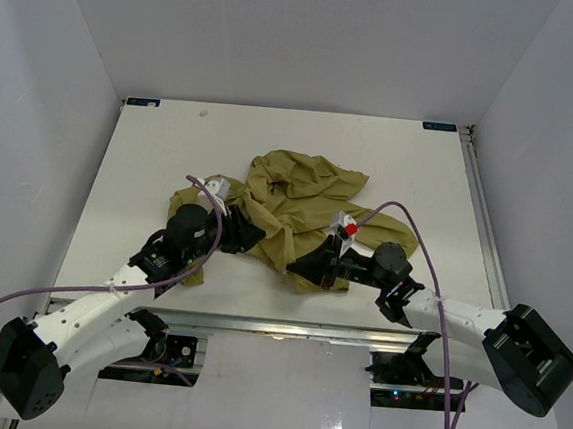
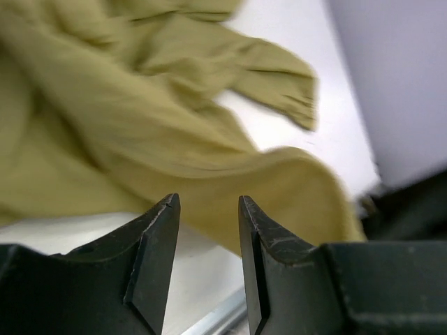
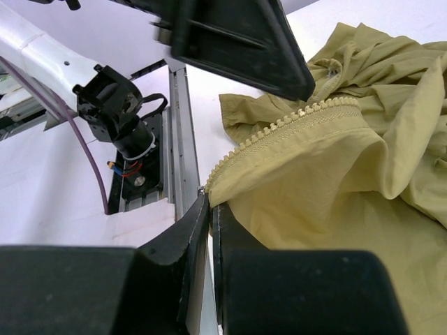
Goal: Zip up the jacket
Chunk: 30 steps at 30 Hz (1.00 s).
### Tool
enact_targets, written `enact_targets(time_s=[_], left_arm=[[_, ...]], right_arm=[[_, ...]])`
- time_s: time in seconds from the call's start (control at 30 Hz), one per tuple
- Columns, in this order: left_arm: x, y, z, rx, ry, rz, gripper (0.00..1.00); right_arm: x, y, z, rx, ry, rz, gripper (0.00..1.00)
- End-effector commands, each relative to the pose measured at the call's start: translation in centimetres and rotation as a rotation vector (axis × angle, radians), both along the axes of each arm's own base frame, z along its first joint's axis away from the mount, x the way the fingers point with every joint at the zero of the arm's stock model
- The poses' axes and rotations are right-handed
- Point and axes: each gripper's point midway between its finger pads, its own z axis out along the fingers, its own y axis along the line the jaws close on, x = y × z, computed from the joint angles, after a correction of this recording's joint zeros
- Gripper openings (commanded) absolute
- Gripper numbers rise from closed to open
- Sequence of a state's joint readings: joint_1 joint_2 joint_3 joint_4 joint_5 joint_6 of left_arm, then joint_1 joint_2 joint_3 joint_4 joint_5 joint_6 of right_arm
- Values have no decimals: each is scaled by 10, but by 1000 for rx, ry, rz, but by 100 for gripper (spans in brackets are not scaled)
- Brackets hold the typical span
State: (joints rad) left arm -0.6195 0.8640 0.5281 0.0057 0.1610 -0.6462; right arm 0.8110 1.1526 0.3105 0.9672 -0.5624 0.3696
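Left gripper (image 2: 207, 204) released; right gripper (image 3: 209, 199) clenched on the garment edge.
Left jaws stand partly apart, nothing between them. Right jaws pinch the end of the toothed zipper strip (image 3: 279, 129) of the olive-green, thin, wrinkled fabric jacket (image 1: 298, 200), crumpled mid-way across the white flat table (image 1: 161, 153). Zipper teeth show only in the right wrist view.

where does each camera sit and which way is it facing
Top external: above and behind the bases, looking down on the table and jacket; both arms show.
Left wrist: on the left arm, facing across the jacket; own jaws parted, empty, at the bottom.
Right wrist: on the right arm, facing the zipper along the jacket's edge; own jaws shut at its end.
Shared: top and right wrist both show the left arm.
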Motion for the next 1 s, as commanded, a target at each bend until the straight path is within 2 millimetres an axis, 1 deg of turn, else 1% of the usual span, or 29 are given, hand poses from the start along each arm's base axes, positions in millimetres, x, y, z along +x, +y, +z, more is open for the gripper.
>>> enact_targets(time_s=[0.0, 0.07, 0.1, 0.2, 0.33, 0.37, 0.43, 0.47, 0.57, 0.6, 0.67, 0.7, 0.8, 0.83, 0.87, 0.93, 0.97], left_arm=[[27, 70, -51, 207, 183, 407, 51], [33, 101, -58, 236, 202, 571, 52], [33, 116, -62, 258, 214, 640, 53], [31, 150, -69, 316, 234, 786, 55], [27, 171, -77, 439, 252, 842, 53], [24, 176, -82, 493, 281, 851, 51], [23, 180, -89, 538, 310, 868, 50], [23, 181, -97, 578, 336, 869, 50], [17, 199, -107, 678, 387, 961, 52], [19, 202, -108, 690, 381, 983, 53], [28, 195, -115, 686, 371, 952, 54], [35, 192, -115, 693, 349, 934, 54], [51, 179, -126, 720, 336, 856, 53], [57, 178, -125, 733, 321, 847, 53], [68, 171, -125, 714, 290, 830, 50], [84, 154, -128, 675, 241, 742, 49], [89, 142, -130, 643, 228, 683, 49]], right_arm=[[6, -6, 10, 35, -54, -54, 8], [6, -9, 10, 29, -63, -61, 8], [6, -10, 8, 23, -64, -66, 8], [5, -14, 5, 21, -75, -78, 8], [2, -17, 6, 25, -80, -76, 8], [1, -17, 5, 24, -77, -70, 8], [-2, -17, 7, 30, -82, -58, 8], [-4, -17, 8, 33, -84, -50, 8], [-6, -21, 7, 36, -86, -53, 8], [-7, -21, 7, 37, -87, -54, 8], [-8, -22, 7, 40, -88, -53, 8], [-8, -22, 8, 42, -90, -52, 8], [-9, -23, 9, 44, -87, -52, 8], [-9, -23, 9, 43, -86, -52, 8], [-9, -23, 9, 43, -86, -53, 8], [-7, -24, 8, 38, -86, -63, 8], [-7, -24, 6, 33, -85, -65, 8]])
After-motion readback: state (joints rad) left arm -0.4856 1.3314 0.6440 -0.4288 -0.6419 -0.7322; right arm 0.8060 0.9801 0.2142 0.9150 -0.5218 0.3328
